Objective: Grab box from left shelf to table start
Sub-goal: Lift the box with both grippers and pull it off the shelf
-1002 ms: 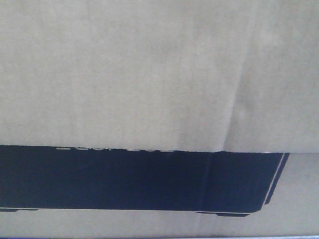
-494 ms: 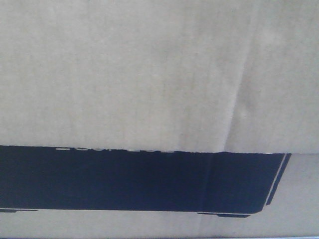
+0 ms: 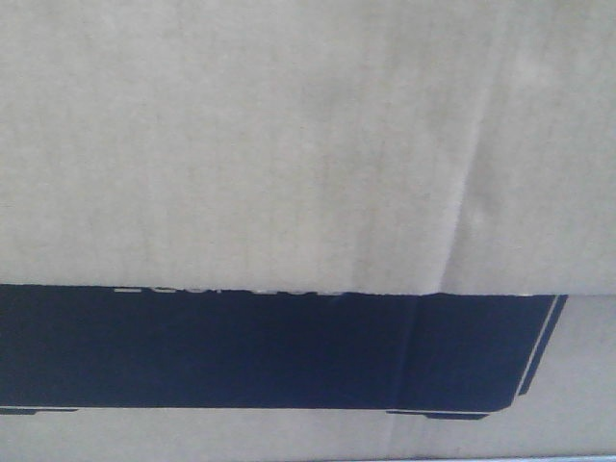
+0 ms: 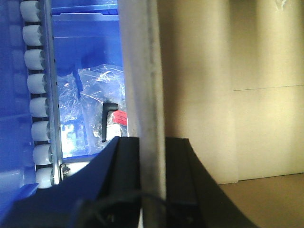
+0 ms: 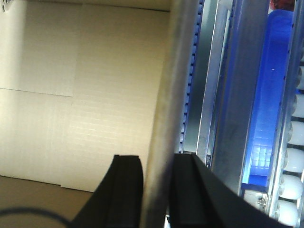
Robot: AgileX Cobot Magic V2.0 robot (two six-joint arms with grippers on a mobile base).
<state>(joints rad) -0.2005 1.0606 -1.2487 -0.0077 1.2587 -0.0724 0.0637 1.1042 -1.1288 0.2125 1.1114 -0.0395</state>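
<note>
L fingers (image 4: 152, 140): two black tips a narrow gap apart. The box's cardboard edge runs straight along that gap. Can't tell if I'm pinching it or it only passes by.

R fingers (image 5: 156, 156): same story, a narrow gap with the box's cardboard edge in line with it, grip unclear.

The box (image 4: 247, 95) is just right of my L fingers, a plain brown wall with one thin seam across it. The box (image 5: 71, 95) is also just left of my R fingers, so it sits between the two sets.

In the front view the box (image 3: 308, 144) fills nearly everything and is v. close. Its black print (image 3: 241, 346) runs low across it. The pale lettering at the print's top edge is mostly cut off by a cardboard edge, so it's unreadable.

Left of my L fingers is the shelf (image 4: 51, 95), with a column of white rollers (image 4: 38, 80) and a blue bin (image 4: 85, 47) holding clear bags (image 4: 95, 95).

Right of my R fingers are shelf (image 5: 213, 95) metal, another blue bin (image 5: 266, 95) and more rollers (image 5: 294, 161) at the far edge.
</note>
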